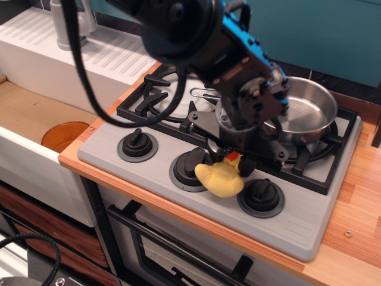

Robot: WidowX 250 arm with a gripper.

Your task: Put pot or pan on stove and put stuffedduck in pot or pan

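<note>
The shiny steel pan [305, 111] sits on the right burner of the grey stove [309, 223]; its wire-loop handle [201, 92] points left over the left burner. The yellow stuffedduck [219, 179] lies on the stove's front panel between the middle knob [191, 162] and the right knob [262, 193]. My gripper [235, 161] reaches down from the black and blue arm and is shut on the duck's head, by the orange-red beak. The duck's head is partly hidden by the fingers. The duck's body still seems to touch the panel.
A left knob [137, 143] stands on the panel. An orange disc [64, 136] lies in the sink at left, with a white ribbed drainer [89, 56] behind it. Wooden counter [360, 190] runs along the stove's right side.
</note>
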